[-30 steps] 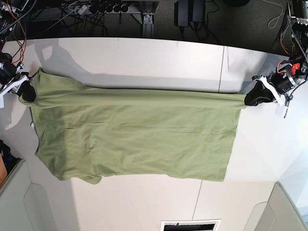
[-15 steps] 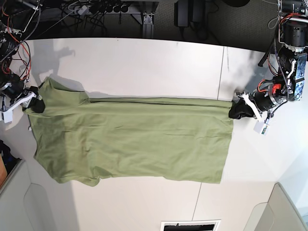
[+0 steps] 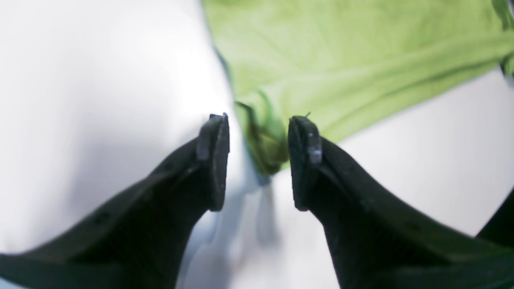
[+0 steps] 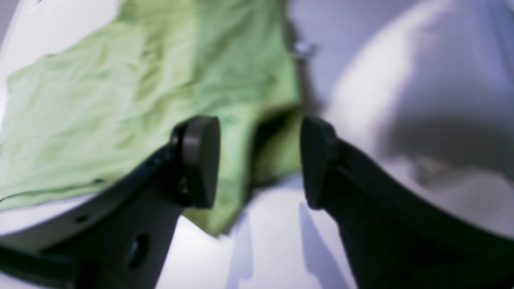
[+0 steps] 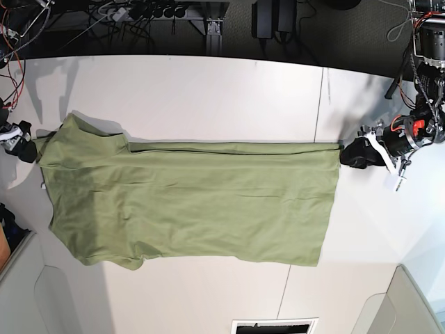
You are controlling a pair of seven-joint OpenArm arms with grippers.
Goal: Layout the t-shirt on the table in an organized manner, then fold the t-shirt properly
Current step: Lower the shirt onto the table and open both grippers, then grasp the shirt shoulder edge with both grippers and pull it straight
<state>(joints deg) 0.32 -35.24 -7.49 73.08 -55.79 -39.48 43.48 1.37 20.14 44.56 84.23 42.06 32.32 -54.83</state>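
Observation:
The olive-green t-shirt [image 5: 195,202] lies spread flat and sideways across the white table [image 5: 208,90], folded lengthwise with a straight upper edge. My left gripper [image 5: 353,154] sits just off the shirt's upper right corner. In the left wrist view it [image 3: 259,160] is open, the shirt corner [image 3: 265,148] lying loose on the table between its fingertips. My right gripper [image 5: 28,149] is at the shirt's upper left corner. In the right wrist view it [image 4: 261,160] is also open, with the cloth corner [image 4: 277,152] lying in the gap, untouched.
Cables and dark equipment [image 5: 167,14] run beyond the table's far edge. A thin seam [image 5: 321,97] crosses the tabletop on the right. Grey panels [image 5: 35,292] stand at both near corners, and a dark slot [image 5: 274,325] sits at the near edge.
Both grippers were shut on the shirt's upper corners and have opened and let go. The stretched upper edge has slackened inward and the shirt has settled on the table.

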